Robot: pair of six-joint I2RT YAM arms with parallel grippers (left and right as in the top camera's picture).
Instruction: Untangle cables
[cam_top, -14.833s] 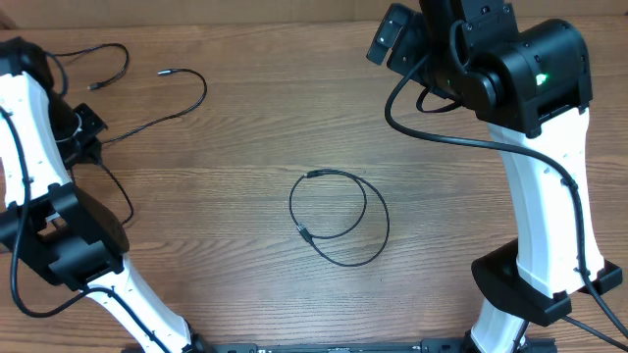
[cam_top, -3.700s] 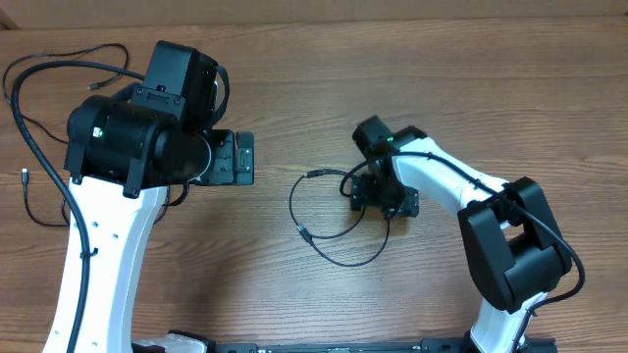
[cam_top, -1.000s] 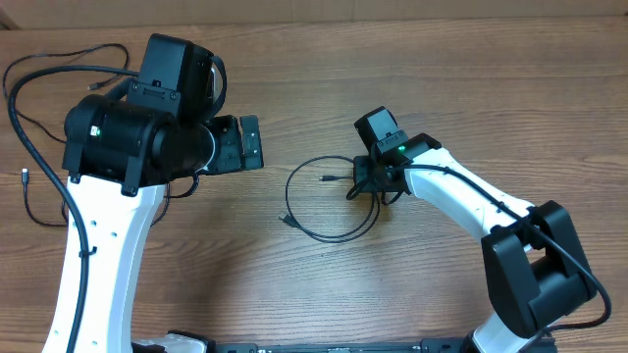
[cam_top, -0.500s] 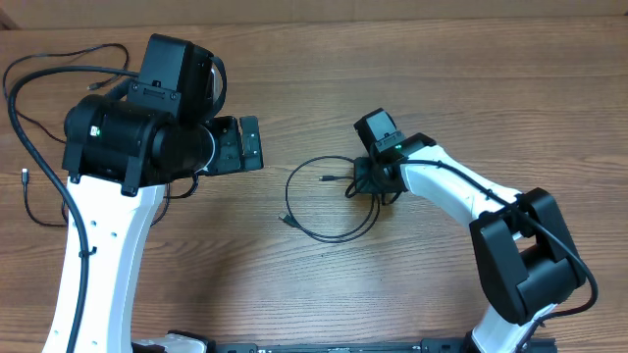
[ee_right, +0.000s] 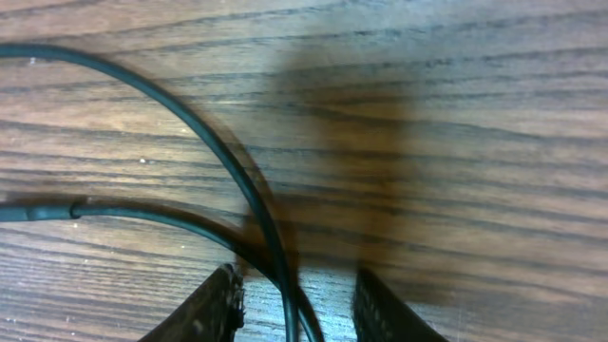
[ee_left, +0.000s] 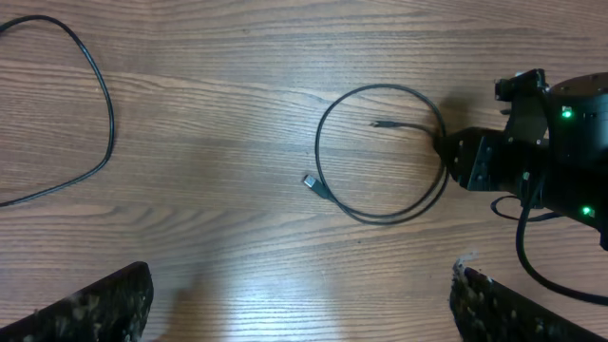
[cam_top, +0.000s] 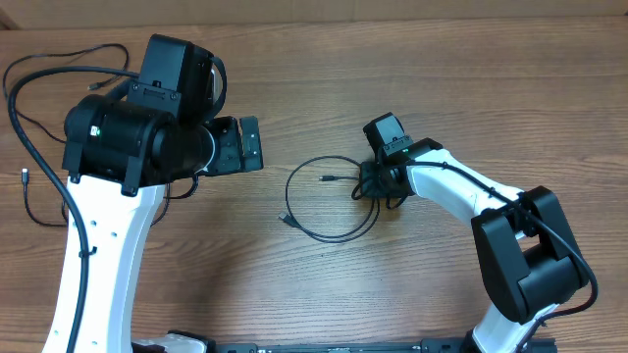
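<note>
One of the cables lies in a loose loop at mid-table, one plug end inside the loop and the other at its lower left. My right gripper is down on the loop's right side. In the right wrist view two strands of the cable run between its fingers, with a gap on each side, so it is open around them. My left gripper hangs wide open above bare wood, left of the loop, holding nothing. Two more cables lie at the far left.
The left arm's bulky body overhangs the left of the table, with its thick black wiring curving beside it. The right arm reaches in from the lower right. Another thin cable shows at the left of the left wrist view.
My right gripper has come down onto the loop, and its jaws have narrowed a lot. The loop and the left arm have stayed put.
</note>
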